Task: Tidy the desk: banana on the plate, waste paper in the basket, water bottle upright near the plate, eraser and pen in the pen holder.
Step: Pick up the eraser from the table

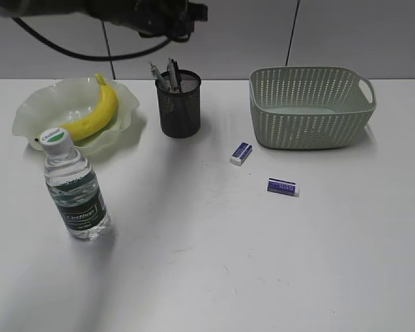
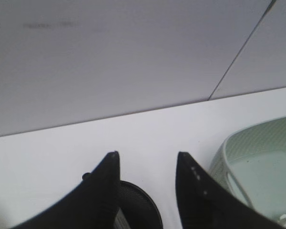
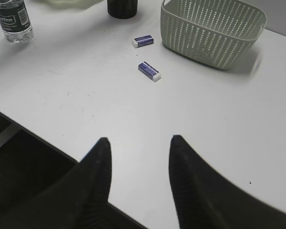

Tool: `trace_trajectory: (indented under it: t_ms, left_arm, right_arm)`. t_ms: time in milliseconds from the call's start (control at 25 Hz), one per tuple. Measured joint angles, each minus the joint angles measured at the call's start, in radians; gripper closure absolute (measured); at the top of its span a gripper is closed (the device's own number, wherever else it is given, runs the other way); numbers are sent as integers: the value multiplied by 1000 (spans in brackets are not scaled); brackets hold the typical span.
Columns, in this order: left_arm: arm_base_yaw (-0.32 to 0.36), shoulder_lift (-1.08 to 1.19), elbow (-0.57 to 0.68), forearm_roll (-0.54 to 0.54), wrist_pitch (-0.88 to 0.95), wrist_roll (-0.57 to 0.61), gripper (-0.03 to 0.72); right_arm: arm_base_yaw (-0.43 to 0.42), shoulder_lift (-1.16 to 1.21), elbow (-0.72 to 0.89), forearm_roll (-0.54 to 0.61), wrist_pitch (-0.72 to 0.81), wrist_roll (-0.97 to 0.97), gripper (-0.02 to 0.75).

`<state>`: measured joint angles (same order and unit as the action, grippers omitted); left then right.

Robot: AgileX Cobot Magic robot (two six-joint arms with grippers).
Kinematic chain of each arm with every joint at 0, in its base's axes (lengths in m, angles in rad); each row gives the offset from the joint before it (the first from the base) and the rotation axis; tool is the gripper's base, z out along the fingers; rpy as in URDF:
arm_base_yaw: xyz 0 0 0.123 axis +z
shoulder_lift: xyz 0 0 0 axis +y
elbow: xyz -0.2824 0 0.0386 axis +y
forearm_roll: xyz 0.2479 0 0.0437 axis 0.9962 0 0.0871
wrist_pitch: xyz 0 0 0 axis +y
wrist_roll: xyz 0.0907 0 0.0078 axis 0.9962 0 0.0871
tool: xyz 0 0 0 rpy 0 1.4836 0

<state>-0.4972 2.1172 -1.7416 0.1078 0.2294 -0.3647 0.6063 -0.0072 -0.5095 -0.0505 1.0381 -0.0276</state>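
The yellow banana (image 1: 97, 114) lies in the wavy green plate (image 1: 34, 114). In front of the plate the water bottle (image 1: 75, 187) stands upright. Pens (image 1: 167, 75) stick out of the black mesh pen holder (image 1: 178, 104). One eraser (image 1: 241, 153) and a second eraser (image 1: 283, 187) lie on the desk (image 1: 207, 263) before the basket (image 1: 311, 107). My left gripper (image 2: 148, 155) hangs open and empty above the pen holder's rim (image 2: 143, 200). Well above the desk's near edge, my right gripper (image 3: 140, 140) is open and empty too. I cannot make out the waste paper.
The left arm (image 1: 152, 17) crosses the top of the exterior view, with a cable hanging behind the plate. The desk's front edge (image 3: 38, 138) runs under the right gripper, with a dark drop beyond it.
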Motion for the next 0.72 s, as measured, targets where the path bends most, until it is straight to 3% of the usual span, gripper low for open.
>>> trace_trajectory:
  t_ms: [120, 320, 720]
  left_arm:
    - [0, -93, 0, 1, 85, 0, 393]
    - [0, -243, 0, 6, 377, 5, 393]
    - [0, -494, 0, 51, 824, 102, 393]
  right_arm:
    - [0, 0, 0, 0, 0, 0, 406]
    - [0, 0, 0, -1, 0, 0, 406]
    - [0, 0, 0, -1, 0, 0, 406]
